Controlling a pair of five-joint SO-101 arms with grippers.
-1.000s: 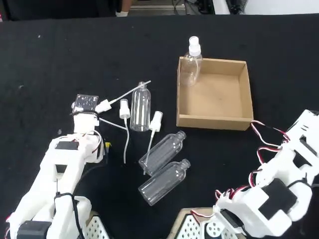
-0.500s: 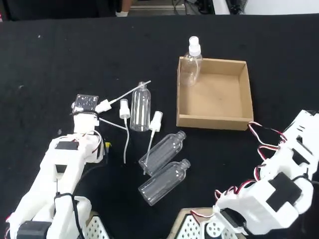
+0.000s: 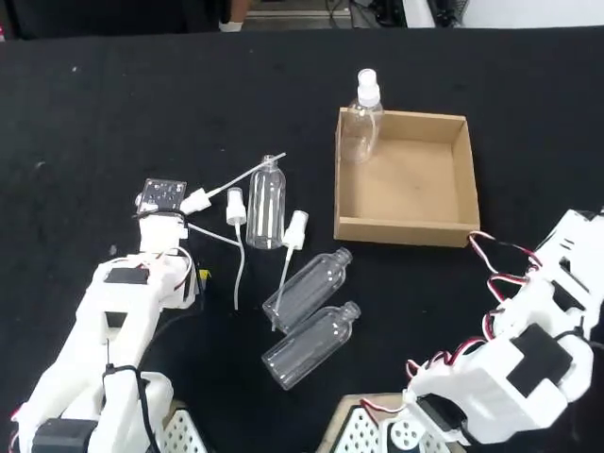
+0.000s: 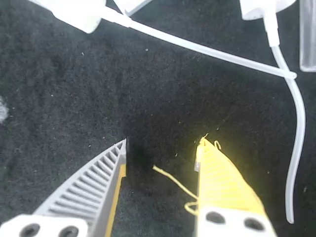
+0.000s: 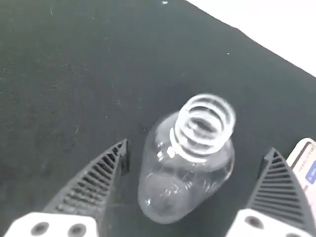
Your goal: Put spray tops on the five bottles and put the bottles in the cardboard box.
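Cardboard box (image 3: 406, 230): square, open-topped, right of centre in the high view. A strip of black, felt-like table cloth (image 3: 113, 104) lies between its left wall and the loose parts.
Capped bottle (image 3: 360, 121): clear plastic, upright in the box's upper-left corner.
Three uncapped bottles (image 3: 309, 283): lying centre frame among white spray tops (image 3: 235, 208) with thin tubes.
Left gripper (image 4: 163, 145): released, above the cloth.
Right gripper (image 5: 197, 148): released, straddling a fifth bottle (image 5: 190, 163) without touching it; threaded neck bare.

I am viewing one capped bottle (image 3: 361, 118) standing in the box's (image 3: 406, 229) far-left corner. Three open bottles (image 3: 266, 203) (image 3: 309, 286) (image 3: 311, 344) are lying left of it among loose spray tops (image 3: 196, 200) (image 3: 235, 208) (image 3: 295, 229). A fifth bottle (image 5: 190, 158) is standing uncapped.
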